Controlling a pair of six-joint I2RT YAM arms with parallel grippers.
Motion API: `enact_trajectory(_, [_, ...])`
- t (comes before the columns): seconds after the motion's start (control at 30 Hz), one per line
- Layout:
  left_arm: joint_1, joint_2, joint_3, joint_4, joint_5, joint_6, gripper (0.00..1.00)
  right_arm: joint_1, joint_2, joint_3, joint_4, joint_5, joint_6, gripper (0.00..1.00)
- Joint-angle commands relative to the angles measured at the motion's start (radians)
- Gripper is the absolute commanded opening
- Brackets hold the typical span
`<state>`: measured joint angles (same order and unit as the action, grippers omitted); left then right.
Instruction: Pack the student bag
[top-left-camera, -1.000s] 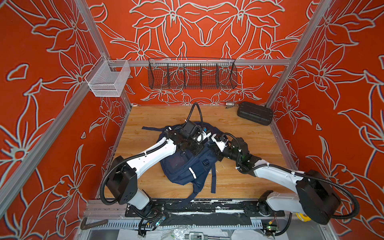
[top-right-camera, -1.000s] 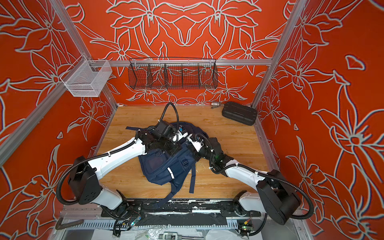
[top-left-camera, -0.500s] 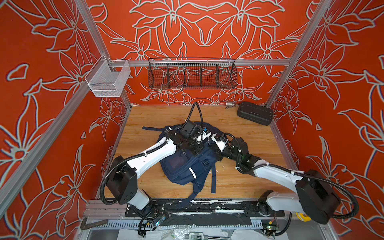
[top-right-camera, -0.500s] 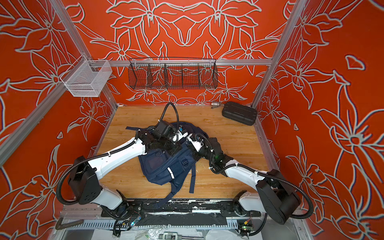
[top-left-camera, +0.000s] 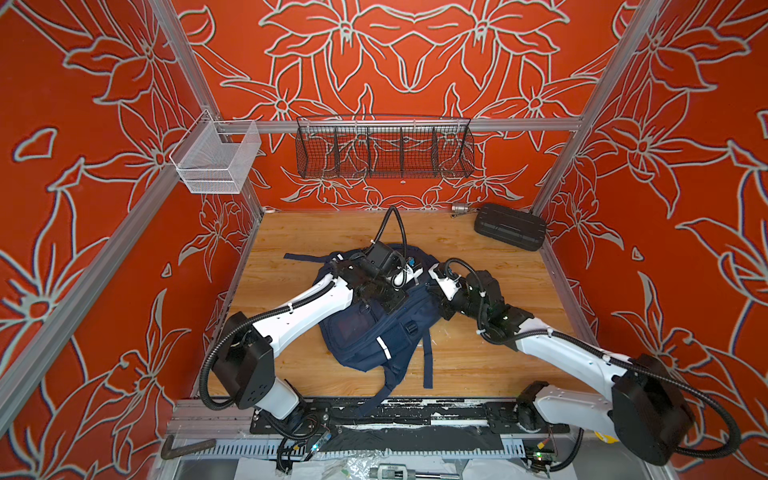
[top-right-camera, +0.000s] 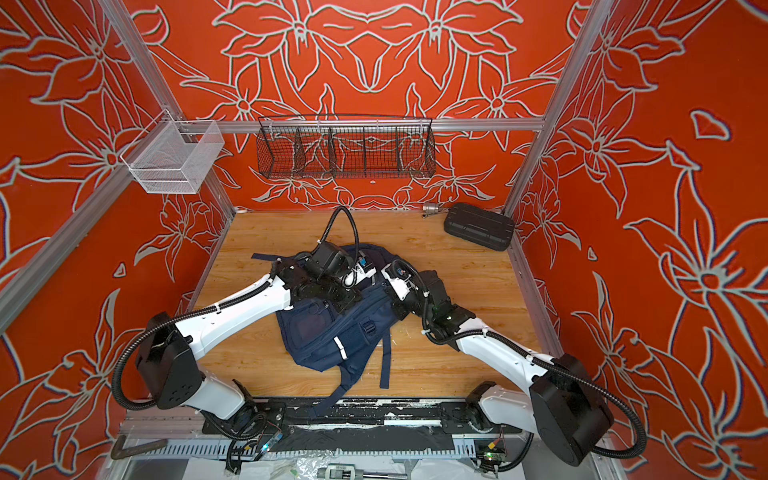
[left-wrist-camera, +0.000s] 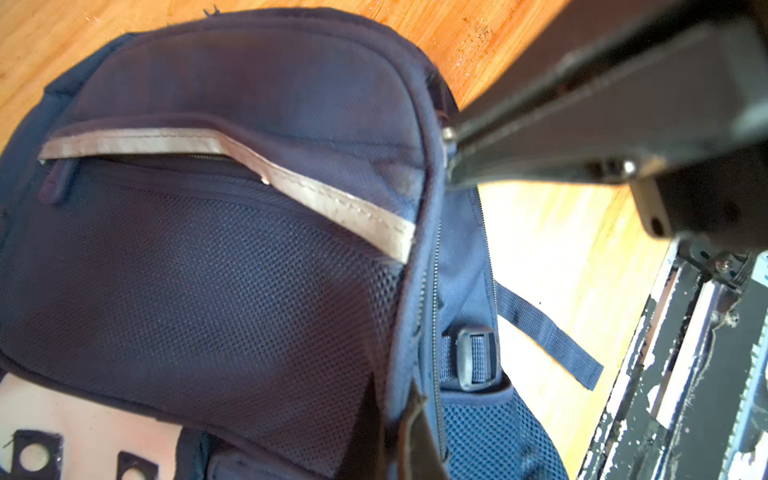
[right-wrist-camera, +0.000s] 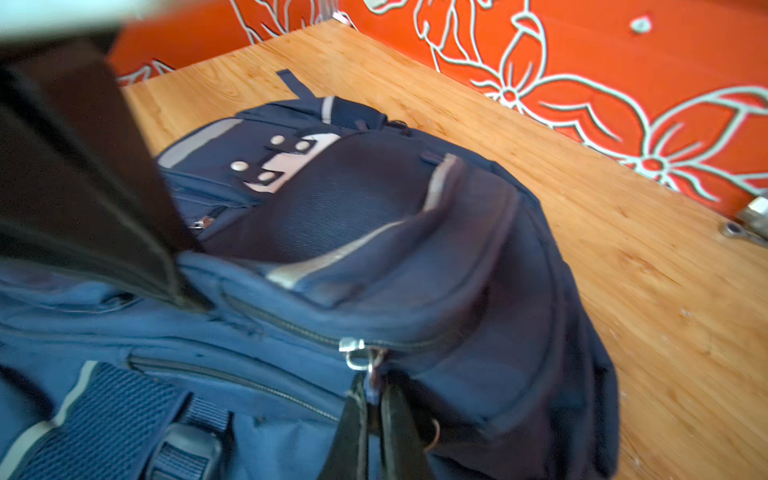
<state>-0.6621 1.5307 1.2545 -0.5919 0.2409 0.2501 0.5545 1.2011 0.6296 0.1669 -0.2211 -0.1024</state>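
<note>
- Right, change first: the right gripper (right-wrist-camera: 372, 399) has just closed. A second ago its jaws stood slightly apart. Now they're pressed together on the zip pull (right-wrist-camera: 356, 356) of the student bag (top-left-camera: 374, 332), clearest in the right wrist view.
- Right arm has also moved slightly right; left arm and bag haven't shifted that I can see.
- Left gripper (left-wrist-camera: 392, 411): jaws pressed together too, pinching the bag's piped edge beside the mesh pocket (left-wrist-camera: 208, 291). Reads as an anchor hold.
- Meaning: both grips are set, so dragging the zip looks like the next move. The zip teeth beside the pull look meshed, and the black case (top-left-camera: 510, 226) sits out at 1 o'clock, well apart from the bag. My guess is it's opening the bag, with packing barely begun.
- Location: mid bench (top-left-camera: 291, 249), lying flat, front pockets up.
- Long axis: roughly 12 to 6, with the near end skewed a touch toward 7. Loose straps (top-left-camera: 428, 361) trail toward 6.
- Can't say for sure which end is the top. The white patch (right-wrist-camera: 291, 162) lies toward 9, the reflective stripes (top-left-camera: 381, 345) nearer 6.
- Risk: the pull is small. If the left hold slips, the bag will likely drag with the zip.
</note>
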Motion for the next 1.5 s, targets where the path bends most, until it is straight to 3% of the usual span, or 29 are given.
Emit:
enact_trajectory(0.0, [0.002, -0.081, -0.004, -0.091, 0.039, 0.035, 0.00, -0.098, 0.072, 0.054, -0.148, 0.140, 0.040, 0.00])
enact_trajectory(0.27, [0.002, -0.116, -0.057, -0.121, 0.066, 0.098, 0.00, -0.156, 0.219, 0.220, -0.272, 0.091, 0.024, 0.00])
enact_trajectory(0.4, [0.002, -0.105, -0.053, -0.111, 0.026, 0.113, 0.00, -0.156, 0.182, 0.194, -0.219, 0.037, -0.012, 0.00])
enact_trajectory(0.53, [0.013, -0.053, -0.001, -0.139, -0.005, 0.125, 0.00, -0.155, 0.090, 0.144, -0.201, -0.046, -0.131, 0.00])
enact_trajectory(0.8, [0.015, -0.026, 0.025, -0.130, 0.008, 0.112, 0.00, -0.157, 0.124, 0.289, -0.500, 0.026, -0.266, 0.00])
enact_trajectory(1.03, [0.015, -0.031, 0.014, -0.144, -0.018, 0.104, 0.00, -0.174, 0.180, 0.415, -0.692, 0.020, -0.275, 0.00])
enact_trajectory(1.23, [0.014, -0.050, 0.002, -0.146, -0.025, 0.103, 0.00, -0.245, 0.191, 0.427, -0.712, -0.017, -0.283, 0.00])
enact_trajectory(1.47, [0.014, -0.037, 0.001, -0.105, -0.009, 0.145, 0.00, -0.247, 0.185, 0.390, -0.659, -0.047, -0.254, 0.00])
